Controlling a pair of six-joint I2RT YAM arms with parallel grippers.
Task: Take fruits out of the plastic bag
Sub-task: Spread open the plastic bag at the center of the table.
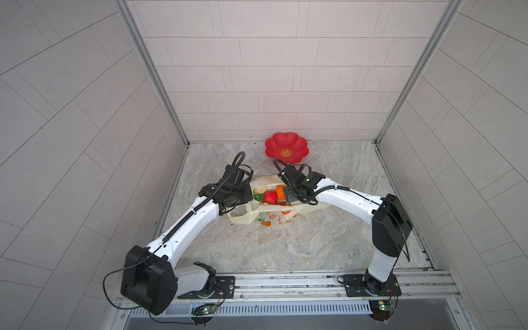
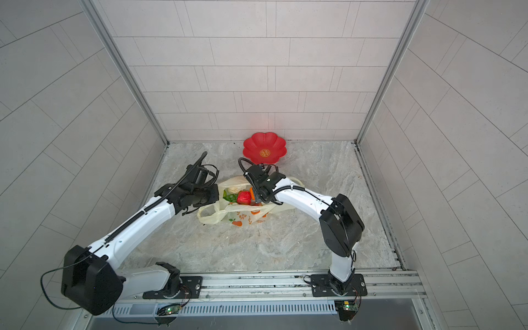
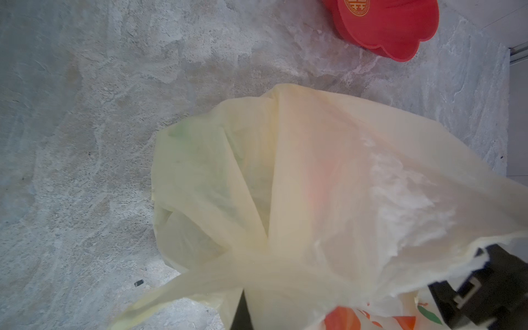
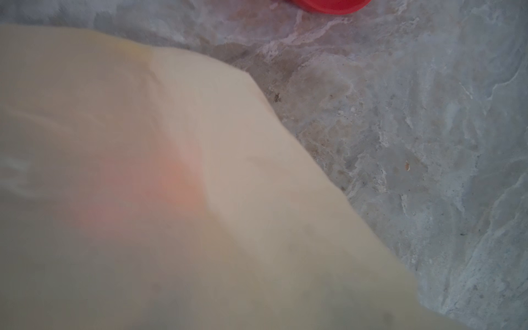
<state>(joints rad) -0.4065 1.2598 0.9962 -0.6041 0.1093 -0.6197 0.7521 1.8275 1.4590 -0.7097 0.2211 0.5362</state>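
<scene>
My left fingers (image 3: 241,313) pinch the bag (image 1: 268,218) open, fruits (image 1: 270,197) mid-frame just left of my right arm (image 1: 337,197), whose fingers I cannot judge.

We see a thin, crinkly, translucent plastic bag (image 1: 273,218), a smooth, glossy red plastic dish (image 1: 271,146), and a matt, stone-veined tabletop (image 1: 285,245).
</scene>
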